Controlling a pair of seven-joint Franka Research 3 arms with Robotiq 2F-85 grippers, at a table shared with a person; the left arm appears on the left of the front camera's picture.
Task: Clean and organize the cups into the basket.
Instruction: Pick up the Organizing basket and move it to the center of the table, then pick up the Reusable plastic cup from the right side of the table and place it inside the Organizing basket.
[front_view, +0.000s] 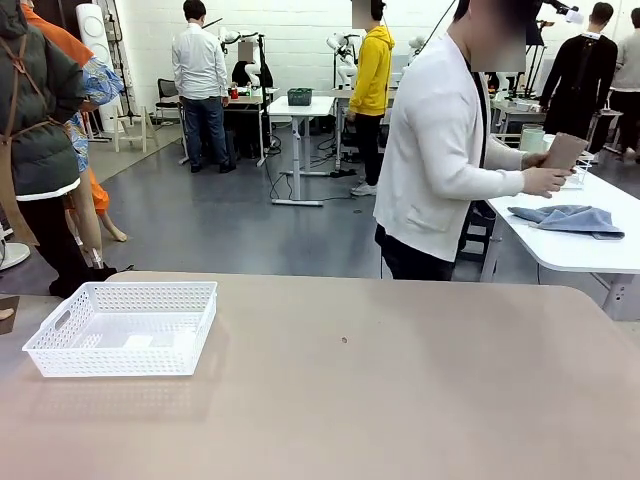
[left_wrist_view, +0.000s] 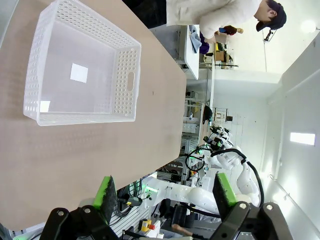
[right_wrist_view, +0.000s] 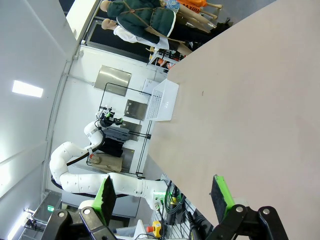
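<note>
Beige tabletop (front_view: 400, 380), white basket (left_wrist_view: 125, 85) well ahead of spread left end effector (left_wrist_view: 164, 190), right end effector (right_wrist_view: 164, 192) spread, farther off

white lattice basket (front_view: 125, 325) sits upright on my tabletop (front_view: 400, 400), left side; a tan cup (front_view: 565, 150) tilts in the person's hand (front_view: 545, 180), far right.

The person's hand (front_view: 546, 181) covers the lower end of a tan cup (front_view: 567, 150).

The basket (front_view: 110, 361) sits left on the table (front_view: 400, 380); rightward lies open room.
</note>
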